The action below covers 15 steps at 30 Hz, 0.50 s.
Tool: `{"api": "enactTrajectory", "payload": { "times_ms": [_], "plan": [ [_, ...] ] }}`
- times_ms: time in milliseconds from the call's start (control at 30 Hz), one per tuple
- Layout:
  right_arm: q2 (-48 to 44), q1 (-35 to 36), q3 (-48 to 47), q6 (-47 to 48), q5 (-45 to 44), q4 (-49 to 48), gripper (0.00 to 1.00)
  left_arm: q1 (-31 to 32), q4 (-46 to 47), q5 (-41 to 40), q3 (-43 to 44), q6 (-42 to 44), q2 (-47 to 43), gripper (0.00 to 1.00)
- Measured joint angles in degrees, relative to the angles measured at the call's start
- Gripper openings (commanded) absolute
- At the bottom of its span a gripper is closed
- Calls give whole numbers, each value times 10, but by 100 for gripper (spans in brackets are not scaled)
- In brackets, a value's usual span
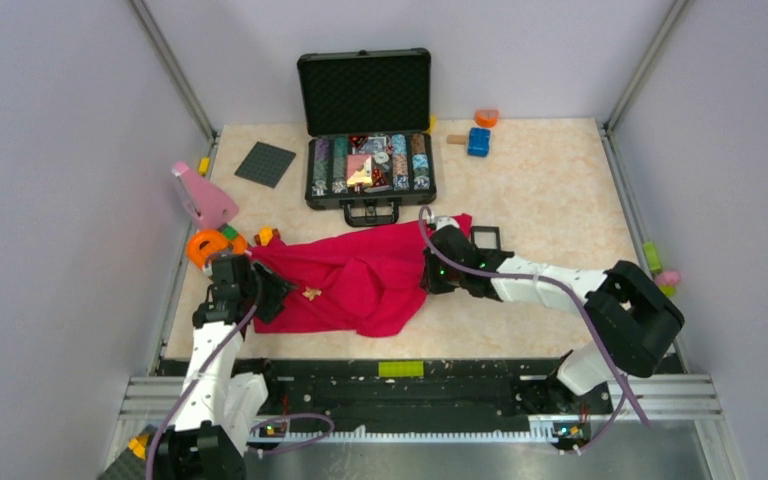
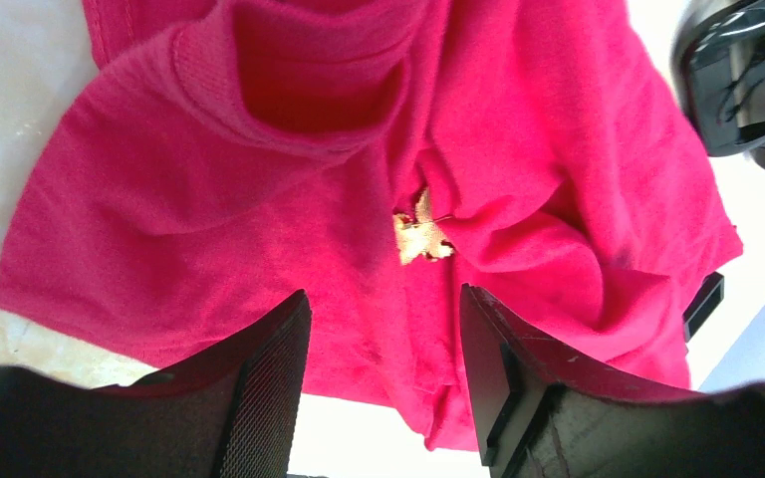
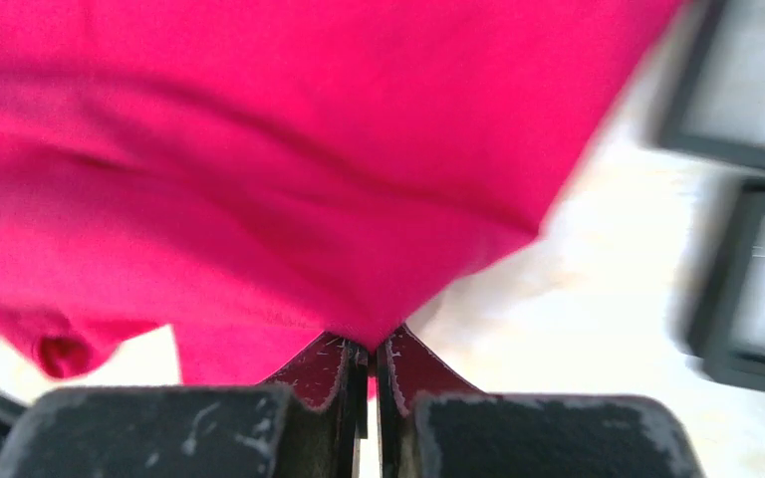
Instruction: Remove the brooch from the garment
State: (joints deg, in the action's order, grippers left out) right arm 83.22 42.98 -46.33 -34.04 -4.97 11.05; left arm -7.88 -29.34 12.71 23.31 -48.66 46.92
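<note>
A crimson garment (image 1: 360,280) lies crumpled on the table in front of the case. The brooch (image 1: 312,293) is a tiny golden, spiky ornament pinned near its middle; in the left wrist view the brooch (image 2: 420,237) sits just beyond my fingers. My left gripper (image 2: 383,339) is open over the garment's (image 2: 259,199) left part, its jaws apart with cloth between them, not touching the brooch. My right gripper (image 3: 371,349) is shut on a pinched edge of the garment (image 3: 259,149) at its right end (image 1: 438,262).
An open black case (image 1: 368,130) of chips stands behind the garment. A pink piece (image 1: 203,197) and an orange ring toy (image 1: 210,243) lie by the left arm. Black frames (image 1: 486,238) sit near the right gripper. Blue and orange blocks (image 1: 480,135) are at the back right.
</note>
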Motion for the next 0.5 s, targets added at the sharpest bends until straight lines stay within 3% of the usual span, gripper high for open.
{"api": "enactTrajectory", "payload": {
  "times_ms": [200, 400, 467, 500],
  "plan": [
    [-100, -71, -20, 20, -57, 72, 0, 22, 65, 7, -30, 5, 16, 24],
    [-89, -97, -101, 45, -62, 106, 0, 62, 109, 14, -46, 9, 40, 22],
    [-67, -99, -129, 55, -61, 114, 0, 71, 121, 14, -46, 9, 46, 0],
    [-54, -100, -143, 59, -60, 116, 0, 75, 126, 14, -46, 11, 49, 0]
  ]
}}
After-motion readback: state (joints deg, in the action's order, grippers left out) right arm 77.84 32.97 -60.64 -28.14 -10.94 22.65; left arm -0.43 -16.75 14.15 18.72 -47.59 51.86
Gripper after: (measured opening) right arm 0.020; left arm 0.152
